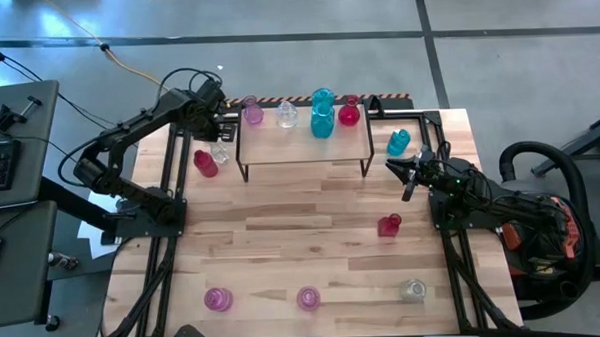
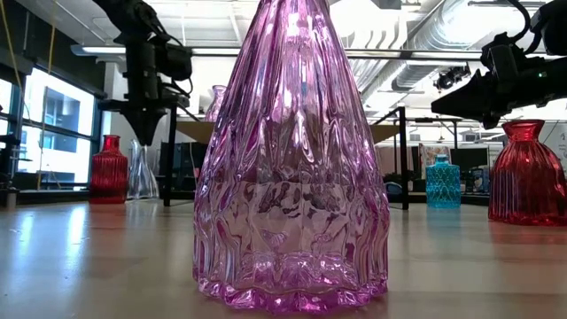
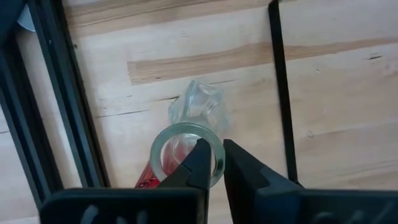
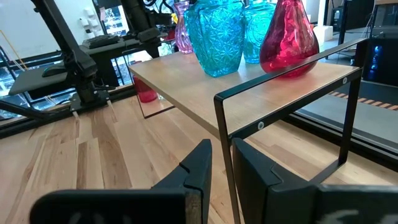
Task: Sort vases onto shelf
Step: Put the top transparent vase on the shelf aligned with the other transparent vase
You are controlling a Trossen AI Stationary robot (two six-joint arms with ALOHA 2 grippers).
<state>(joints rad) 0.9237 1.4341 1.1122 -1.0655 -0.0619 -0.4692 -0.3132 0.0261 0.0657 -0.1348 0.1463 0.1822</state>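
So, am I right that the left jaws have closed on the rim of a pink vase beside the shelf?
Not quite: the vase is clear, not pink. The left wrist view shows the left gripper closed on its rim, one jaw inside the mouth, beside the shelf.

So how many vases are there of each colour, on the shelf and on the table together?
Pink vases: 3
Clear vases: 3
Teal vases: 3
Red vases: 3
Total: 12
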